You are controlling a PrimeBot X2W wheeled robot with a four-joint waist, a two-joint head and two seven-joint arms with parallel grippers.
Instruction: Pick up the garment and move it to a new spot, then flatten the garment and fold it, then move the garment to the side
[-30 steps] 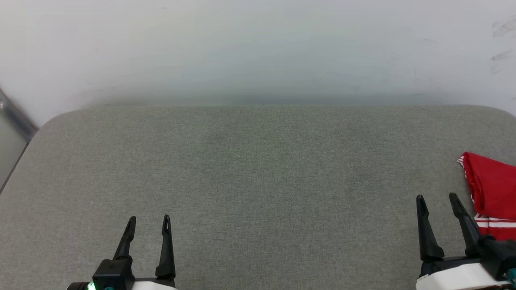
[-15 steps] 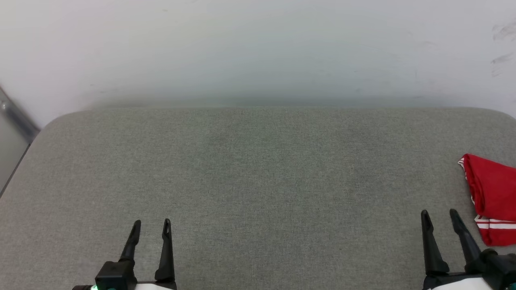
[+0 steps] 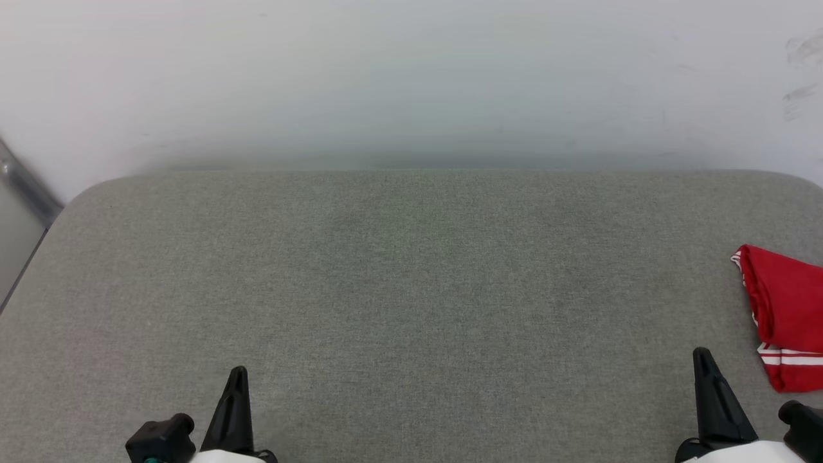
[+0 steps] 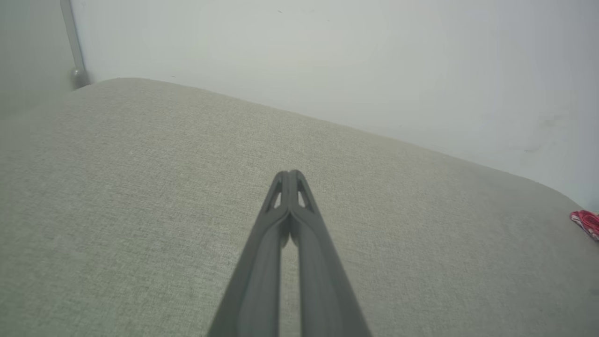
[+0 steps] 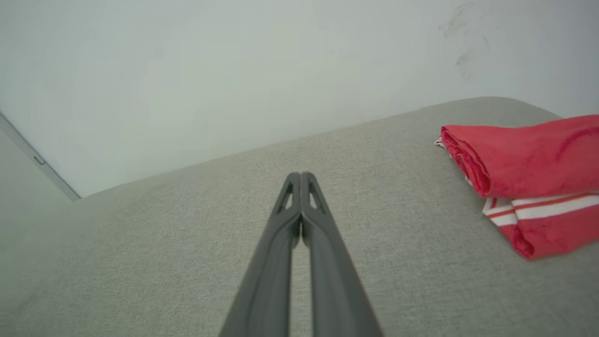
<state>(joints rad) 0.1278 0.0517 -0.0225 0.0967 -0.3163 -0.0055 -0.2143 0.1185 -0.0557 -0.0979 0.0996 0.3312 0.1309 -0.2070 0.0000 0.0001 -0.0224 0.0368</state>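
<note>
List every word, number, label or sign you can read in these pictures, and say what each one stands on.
None can be read.
The folded garment shows only plain red cloth and white stripes, with no lettering on the sides that face the cameras.
The wall has faint scuffs at its right, not writing.
The grey pad bears no text.

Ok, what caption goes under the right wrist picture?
Right gripper shut and empty, with the folded red garment lying off to one side on the grey surface.

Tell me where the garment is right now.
The garment lies folded on the grey padded surface at the right edge of the head view, just ahead and to the right of the right gripper.
</note>
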